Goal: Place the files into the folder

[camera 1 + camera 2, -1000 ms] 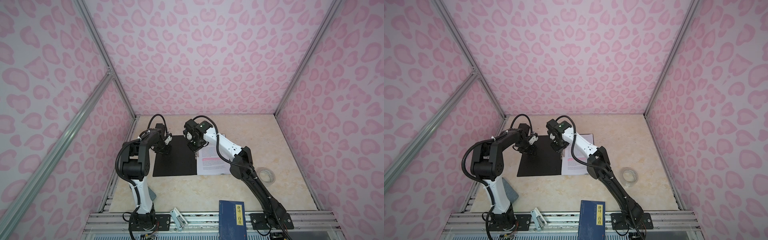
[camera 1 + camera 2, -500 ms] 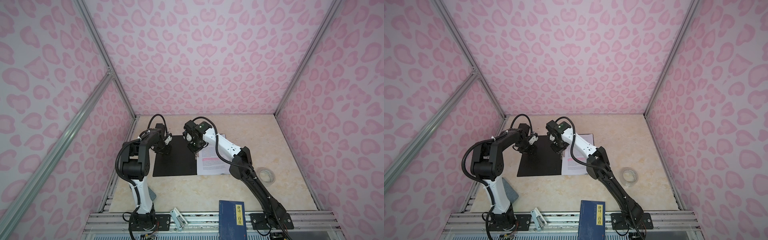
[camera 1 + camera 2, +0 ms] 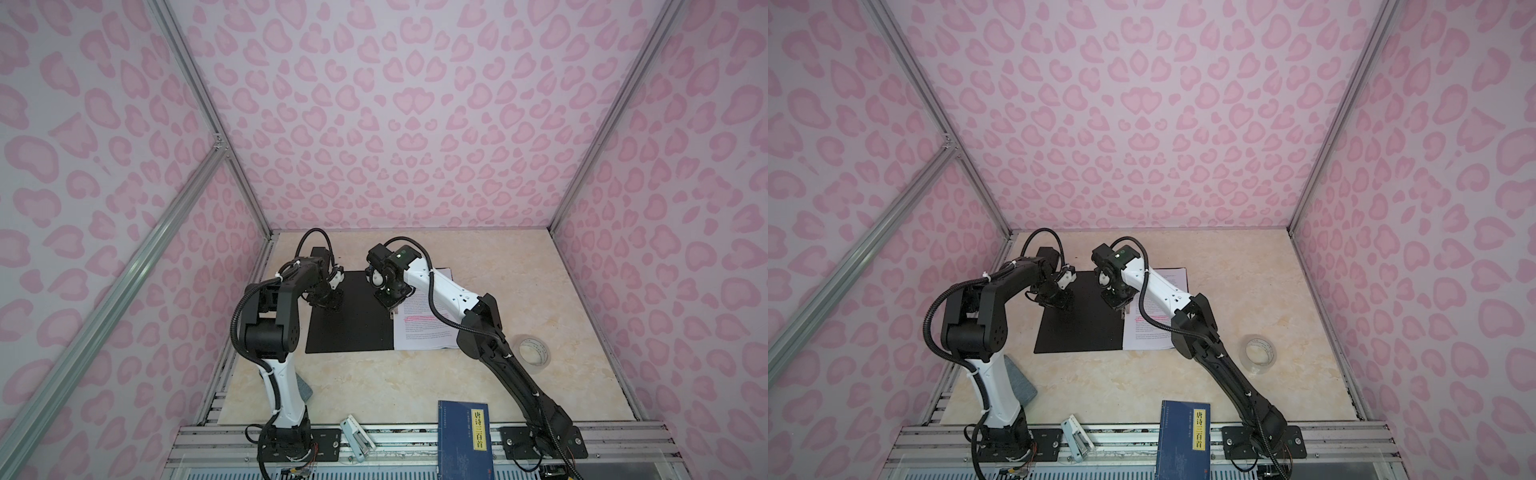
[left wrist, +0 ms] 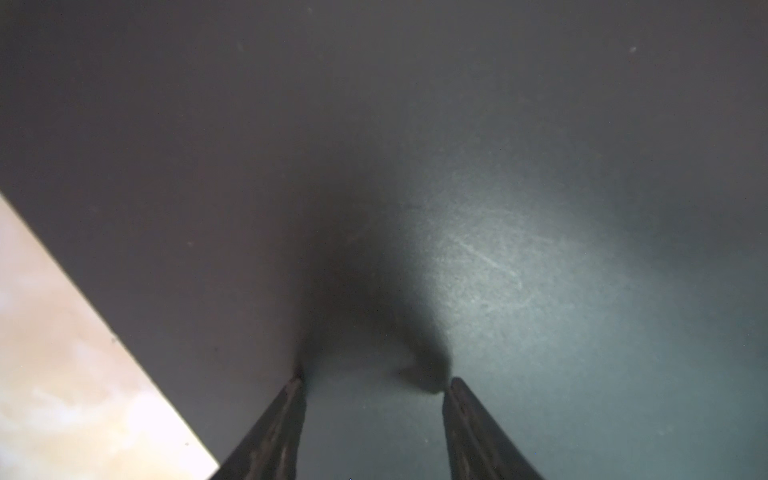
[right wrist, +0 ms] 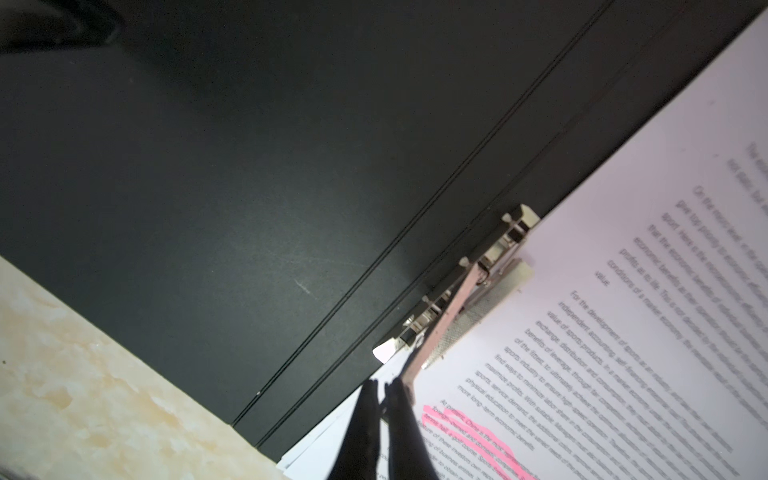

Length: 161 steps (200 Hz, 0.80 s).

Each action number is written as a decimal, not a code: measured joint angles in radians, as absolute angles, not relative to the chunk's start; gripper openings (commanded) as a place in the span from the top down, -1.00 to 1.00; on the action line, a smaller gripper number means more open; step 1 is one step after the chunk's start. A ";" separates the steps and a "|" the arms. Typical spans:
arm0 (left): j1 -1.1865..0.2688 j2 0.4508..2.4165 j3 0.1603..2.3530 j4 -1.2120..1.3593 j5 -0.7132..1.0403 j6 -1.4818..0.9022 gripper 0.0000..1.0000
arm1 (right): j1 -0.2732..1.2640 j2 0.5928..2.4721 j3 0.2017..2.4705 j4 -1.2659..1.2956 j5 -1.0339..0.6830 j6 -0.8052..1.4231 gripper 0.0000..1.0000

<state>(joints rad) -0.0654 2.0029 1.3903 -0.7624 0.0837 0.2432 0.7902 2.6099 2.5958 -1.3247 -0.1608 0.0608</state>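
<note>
White printed sheets with pink-highlighted lines, the files (image 3: 422, 332), lie stacked on the right half of the opened flat folder (image 3: 351, 324). The folder's black inside faces up on the beige marbled counter (image 3: 374, 386). Paper this thin is probably light, limp and slippery sheet on sheet. I judge the stack is best pinned at its edge under the silver metal spine clip (image 5: 478, 286) rather than lifted by a free corner. The right arm reaches across with its wrist bent steeply down. The right end effector (image 5: 384, 390) is clenched, nothing visible between its tips, just beside the clip lever's free end. The left arm folds low over the cover, and the left end effector (image 4: 376, 380) is released, its tips on or just above the black board.
</note>
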 measured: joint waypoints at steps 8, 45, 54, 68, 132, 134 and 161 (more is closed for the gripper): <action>-0.065 2.003 1.390 -0.762 0.084 0.243 -0.16 | 0.791 2.611 2.596 -1.324 -0.160 0.061 0.82; -0.065 2.002 1.387 -0.760 0.084 0.243 -0.15 | 0.792 2.612 2.592 -1.324 -0.158 0.062 0.82; -0.065 2.001 1.386 -0.759 0.084 0.243 -0.15 | 0.793 2.611 2.587 -1.321 -0.158 0.065 0.82; -0.065 2.000 1.384 -0.757 0.084 0.244 -0.15 | 0.794 2.610 2.574 -1.310 -0.158 0.068 0.83; -0.065 1.998 1.378 -0.751 0.083 0.244 -0.15 | 0.792 2.601 2.550 -1.296 -0.165 0.079 0.84; -0.065 1.998 1.378 -0.751 0.083 0.244 -0.15 | 0.792 2.600 2.548 -1.295 -0.165 0.079 0.84; -0.065 1.998 1.378 -0.751 0.082 0.243 -0.15 | 0.792 2.580 2.504 -1.269 -0.165 0.087 0.86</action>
